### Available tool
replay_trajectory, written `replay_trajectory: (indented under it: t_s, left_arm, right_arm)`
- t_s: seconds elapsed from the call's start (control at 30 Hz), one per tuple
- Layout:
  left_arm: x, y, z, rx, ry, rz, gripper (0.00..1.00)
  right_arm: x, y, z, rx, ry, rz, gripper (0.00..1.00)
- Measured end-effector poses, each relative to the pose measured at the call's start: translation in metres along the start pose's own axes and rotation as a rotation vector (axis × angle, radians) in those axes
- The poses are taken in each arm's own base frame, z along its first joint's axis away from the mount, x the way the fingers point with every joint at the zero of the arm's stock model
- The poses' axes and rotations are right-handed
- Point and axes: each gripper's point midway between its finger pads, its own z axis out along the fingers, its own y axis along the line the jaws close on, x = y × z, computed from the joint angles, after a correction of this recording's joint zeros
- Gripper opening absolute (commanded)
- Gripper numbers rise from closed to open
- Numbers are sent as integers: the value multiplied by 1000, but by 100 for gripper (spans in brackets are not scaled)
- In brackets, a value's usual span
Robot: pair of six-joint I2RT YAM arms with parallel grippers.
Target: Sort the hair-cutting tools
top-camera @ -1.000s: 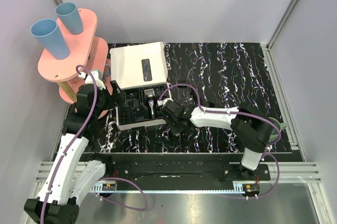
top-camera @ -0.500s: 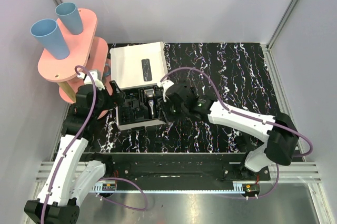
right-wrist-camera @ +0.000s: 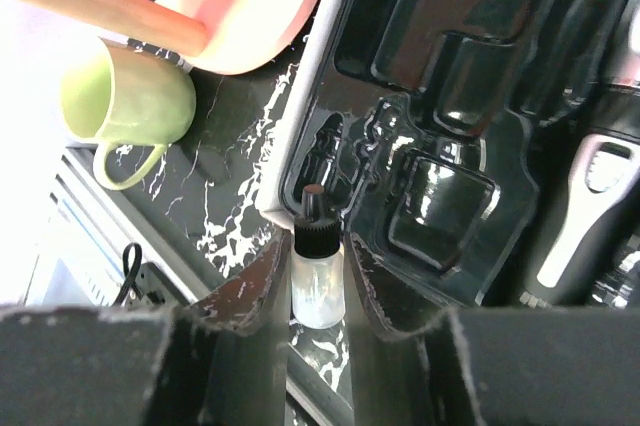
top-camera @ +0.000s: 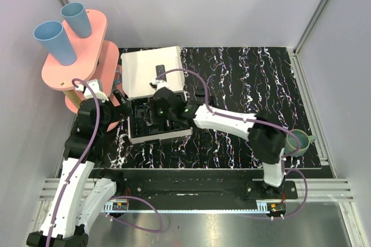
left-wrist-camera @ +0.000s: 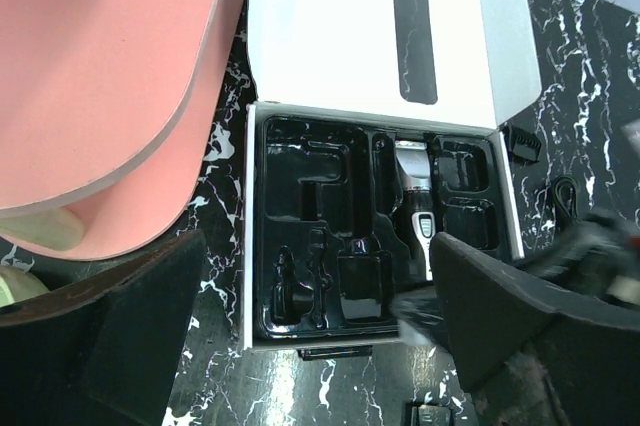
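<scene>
The white box (top-camera: pixel 152 73) lies open with its black moulded tray (left-wrist-camera: pixel 300 171) facing up. The slim black clipper with a grey head (left-wrist-camera: pixel 417 198) lies in the tray's right slot and also shows in the right wrist view (right-wrist-camera: pixel 590 211). My right gripper (top-camera: pixel 158 106) is shut on a small clear bottle with a black cap (right-wrist-camera: pixel 318 286) and holds it over the tray's front left corner. One black comb attachment (left-wrist-camera: pixel 522 142) lies on the table right of the box, another (left-wrist-camera: pixel 430 414) in front of it. My left gripper (left-wrist-camera: pixel 318 306) is open and empty above the box's left edge.
A pink two-level stand (top-camera: pixel 87 50) with two blue cups (top-camera: pixel 55 41) stands at the far left. A green mug (right-wrist-camera: pixel 125 106) sits under it. Another green mug (top-camera: pixel 298 141) sits at the near right. The table is black marble (top-camera: pixel 249 79).
My right arm has swung left from beside the box's right edge to over the tray. The left arm has drawn back slightly.
</scene>
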Motion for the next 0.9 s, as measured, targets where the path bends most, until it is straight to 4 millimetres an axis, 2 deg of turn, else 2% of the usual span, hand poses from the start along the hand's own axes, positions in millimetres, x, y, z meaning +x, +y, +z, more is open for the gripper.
replay_trajectory:
  t_s: [0.17,0.27,0.63,0.9]
  left_arm:
    - [-11,-3,-11,24,-59,-11,99]
    - [-17,-4,-16,38,-92,-17,99]
    - [-18,-5,-17,40,-98,-19,99]
    - [-19,-3,-17,30,-102,-20,99]
  right_arm:
    - [27,3,40,44,34,38,29]
    - [43,4,56,62,53,45,29]
    - [63,22,83,120,-1,16,29]
    - [58,5,91,216,-82,5,30]
